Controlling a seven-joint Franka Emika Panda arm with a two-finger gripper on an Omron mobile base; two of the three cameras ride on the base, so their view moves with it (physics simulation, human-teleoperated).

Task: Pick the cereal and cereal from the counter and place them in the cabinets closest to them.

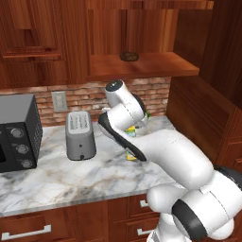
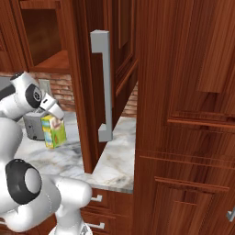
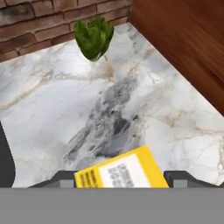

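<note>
The gripper is open around the yellow cereal box, which sits between the fingertips, its top panel facing the hand camera. The box stands on the marble counter, near a leafy green plant.

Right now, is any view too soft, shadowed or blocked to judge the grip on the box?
Left base view: white arm hides most of the yellow cardboard cereal box. Right base view: sharp, box standing on the counter at the end effector. Hand view: dark grey veining on the marble counter.
</note>
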